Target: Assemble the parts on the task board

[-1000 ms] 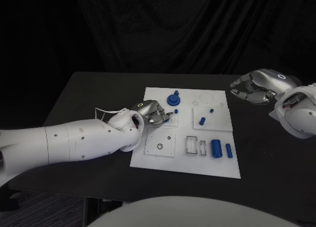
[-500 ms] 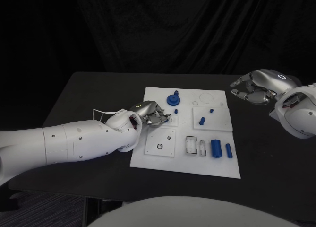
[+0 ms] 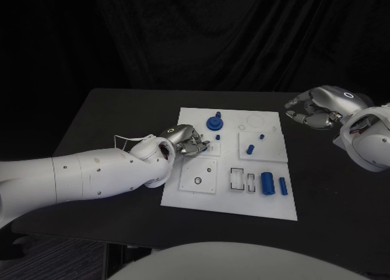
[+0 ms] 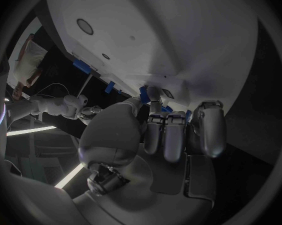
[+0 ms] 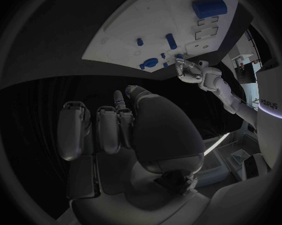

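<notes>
Black cloth hangs behind the black table [image 3: 111, 116], and the white board [image 3: 232, 201] lies in the middle of it. Nearest me, I see my left arm reaching in low across the table, its hand [image 3: 185, 140] curled over the board's left edge beside a small raised square plate. From the head camera I cannot tell whether that hand holds anything. The left wrist camera shows the fingers [image 4: 172, 135] folded in together close against the board's edge, with blue parts just past the fingertips; whether one is pinched there I cannot make out.

On the near end of the board lie a thick blue cylinder [image 3: 267, 181] and a thin blue rod [image 3: 283, 186], side by side, next to two rectangular slots. Farther along, two small blue pegs [image 3: 250, 150] stand on a raised plate, and a round blue knob [image 3: 213, 122] sits toward the far end.

My right hand [image 3: 316, 109] hangs above the table off the board's far right corner, fingers clenched on nothing, well apart from the parts. Its wrist camera looks down on only part of the board [image 5: 125, 32].

I can read no writing on the board or its parts.
</notes>
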